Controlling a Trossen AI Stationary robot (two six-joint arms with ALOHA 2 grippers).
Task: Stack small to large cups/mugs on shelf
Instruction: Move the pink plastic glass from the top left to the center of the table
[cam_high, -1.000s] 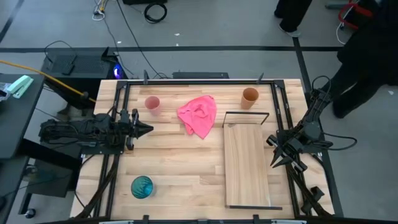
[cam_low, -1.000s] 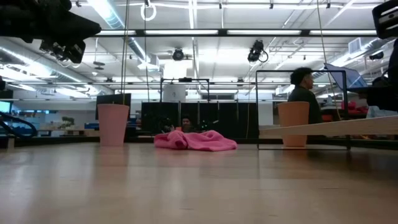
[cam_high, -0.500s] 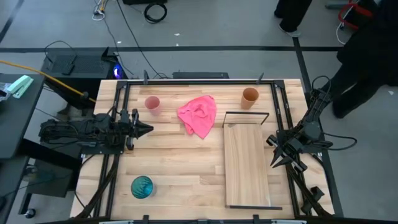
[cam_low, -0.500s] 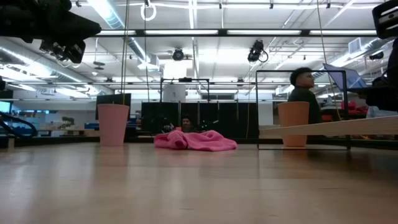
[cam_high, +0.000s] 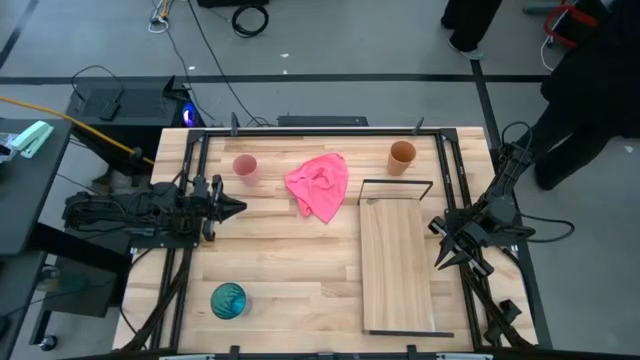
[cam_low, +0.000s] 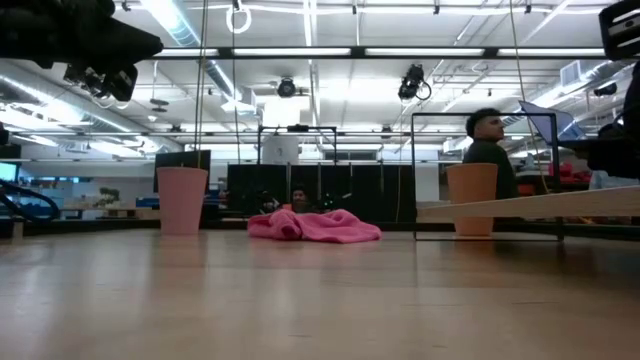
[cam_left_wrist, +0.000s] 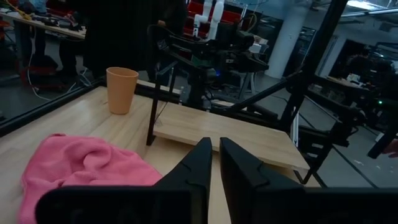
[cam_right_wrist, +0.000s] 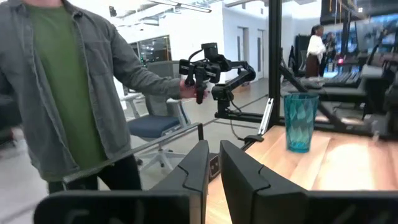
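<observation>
The pale pink cup (cam_high: 244, 166) stands upright at the far left of the table and the orange-brown cup (cam_high: 402, 156) at the far right; both also show in the low view, the pink cup (cam_low: 182, 200) left of the orange-brown cup (cam_low: 472, 198). The teal cup (cam_high: 228, 300) stands near the front left and shows in the right wrist view (cam_right_wrist: 301, 121). The shelf board (cam_high: 397, 265) lies flat at the right, its black wire frame (cam_high: 395, 182) at its far end. My left gripper (cam_high: 240, 208) is shut and empty at the left edge. My right gripper (cam_high: 441, 262) is slightly open and empty beside the shelf's right side.
A crumpled pink cloth (cam_high: 320, 186) lies between the two far cups, left of the shelf's frame. Black rails run along the table's edges. A person in a grey shirt (cam_right_wrist: 62, 93) stands at the near side of the table, and another stands at the far right (cam_high: 590, 90).
</observation>
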